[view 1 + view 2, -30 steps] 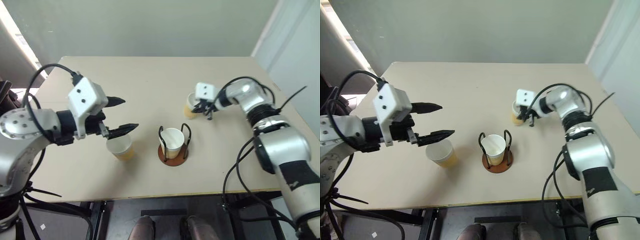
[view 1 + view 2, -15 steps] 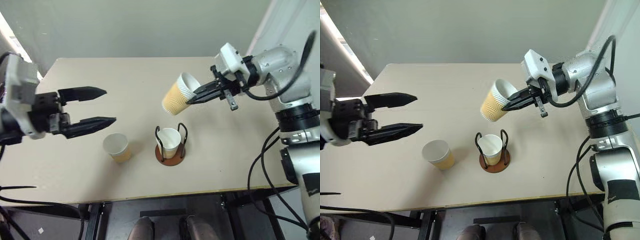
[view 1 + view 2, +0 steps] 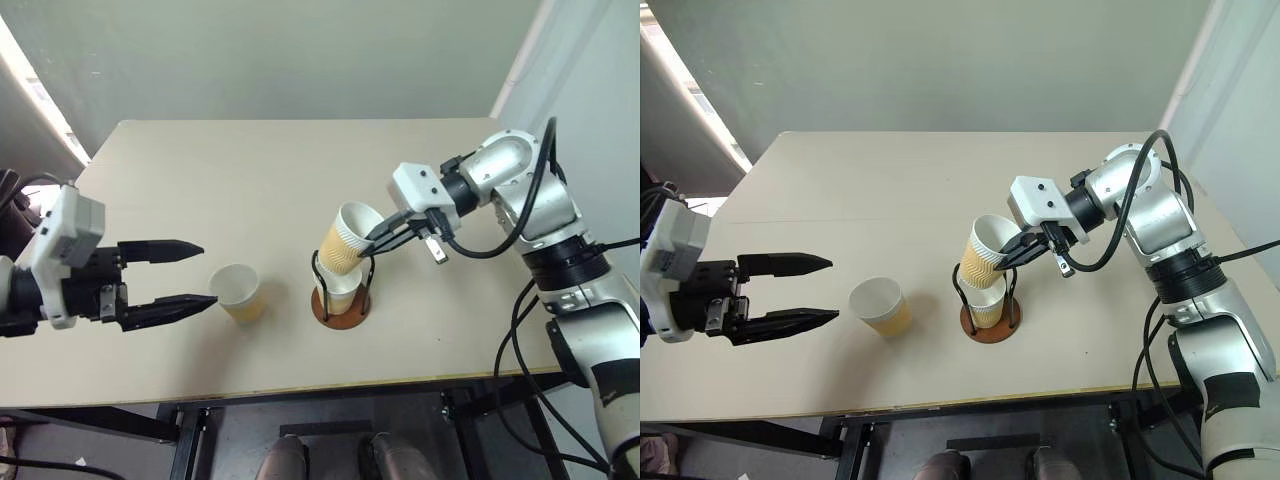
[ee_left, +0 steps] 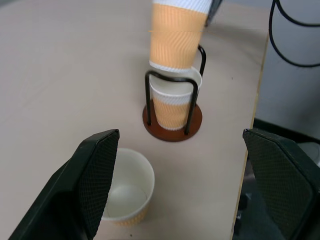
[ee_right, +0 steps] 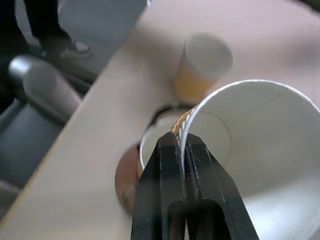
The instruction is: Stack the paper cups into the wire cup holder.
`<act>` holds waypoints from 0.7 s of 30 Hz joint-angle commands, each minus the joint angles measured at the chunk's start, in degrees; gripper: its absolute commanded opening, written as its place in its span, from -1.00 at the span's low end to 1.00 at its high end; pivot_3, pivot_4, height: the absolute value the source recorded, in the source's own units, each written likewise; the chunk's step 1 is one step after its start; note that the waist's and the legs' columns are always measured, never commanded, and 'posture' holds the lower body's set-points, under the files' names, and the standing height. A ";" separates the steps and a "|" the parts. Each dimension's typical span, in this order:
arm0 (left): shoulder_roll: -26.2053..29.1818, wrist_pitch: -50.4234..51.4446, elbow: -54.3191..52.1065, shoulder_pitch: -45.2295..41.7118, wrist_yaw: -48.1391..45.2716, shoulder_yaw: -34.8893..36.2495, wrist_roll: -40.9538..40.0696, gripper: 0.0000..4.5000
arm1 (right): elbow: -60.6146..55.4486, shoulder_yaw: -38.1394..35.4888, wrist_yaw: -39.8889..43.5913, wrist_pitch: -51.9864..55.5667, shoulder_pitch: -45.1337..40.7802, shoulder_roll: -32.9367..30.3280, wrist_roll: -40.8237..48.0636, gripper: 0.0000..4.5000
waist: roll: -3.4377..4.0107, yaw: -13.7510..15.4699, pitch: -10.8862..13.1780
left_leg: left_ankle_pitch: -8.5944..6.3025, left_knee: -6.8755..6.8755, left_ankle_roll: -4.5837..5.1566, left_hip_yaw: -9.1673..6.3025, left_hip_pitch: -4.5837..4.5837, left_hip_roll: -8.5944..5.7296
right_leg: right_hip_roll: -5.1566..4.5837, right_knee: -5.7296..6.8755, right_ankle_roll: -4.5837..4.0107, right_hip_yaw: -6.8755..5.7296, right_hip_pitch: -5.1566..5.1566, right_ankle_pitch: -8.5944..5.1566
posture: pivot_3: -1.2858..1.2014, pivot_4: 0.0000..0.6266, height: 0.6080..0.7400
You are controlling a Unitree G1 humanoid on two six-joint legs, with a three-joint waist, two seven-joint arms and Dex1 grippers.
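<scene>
A tan ribbed paper cup (image 3: 347, 241) hangs tilted over the wire cup holder (image 3: 340, 317), its base at the mouth of a second paper cup (image 3: 341, 292) that stands inside the wires. My right gripper (image 3: 373, 237) is shut on the tilted cup's rim, one finger (image 5: 167, 190) inside the rim and one outside. A third paper cup (image 3: 237, 291) stands upright on the table left of the holder. My left gripper (image 3: 208, 272) is open well above the table just left of that cup, its fingers (image 4: 97, 175) spread wide with nothing between them.
The beige table (image 3: 250, 170) has bare surface behind and to the right of the holder. Its front edge (image 3: 330, 385) runs close below the holder and the loose cup. A grey wall stands behind the table.
My right gripper has brought its cup down and inward, from high above the table to the holder's mouth. My left gripper has drawn back to the left and lower, still open.
</scene>
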 commanded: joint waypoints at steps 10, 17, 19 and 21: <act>0.89 -2.24 -0.39 1.04 -0.16 0.91 2.69 0.89 | -2.29 1.57 0.26 -1.47 -0.62 -2.34 1.95 -0.99 | 0.00 -0.01 0.00 | -0.10 -0.06 -0.04 0.00 -0.05 0.00 | 0.00 -0.03 0.07 -0.02 -0.03 0.04 | 0.03 -0.52 1.00; 0.81 -3.33 0.19 0.51 0.02 -0.47 4.12 0.89 | -4.36 2.42 0.26 -1.17 -0.91 -3.45 3.42 -0.99 | 0.00 -0.01 0.00 | -0.10 -0.05 -0.04 -0.01 -0.05 0.00 | 0.00 -0.02 0.01 -0.01 -0.03 0.00 | 0.03 -0.52 1.00; 0.75 -3.46 0.13 0.52 0.02 -0.70 4.19 0.89 | -4.68 3.00 0.26 -1.19 -0.97 -3.83 3.70 -0.99 | 0.00 0.00 0.00 | -0.10 -0.05 -0.04 -0.01 -0.05 0.00 | 0.00 -0.02 0.00 -0.01 -0.04 0.00 | 0.03 -0.52 1.00; 0.78 -3.43 0.15 0.58 0.00 -0.82 4.19 0.89 | -5.03 3.60 0.26 -1.06 -0.88 -4.08 3.66 -0.99 | 0.00 -0.01 0.00 | -0.10 -0.05 -0.03 -0.01 -0.05 0.01 | 0.00 -0.02 0.00 -0.01 -0.04 0.00 | 0.03 -0.52 1.00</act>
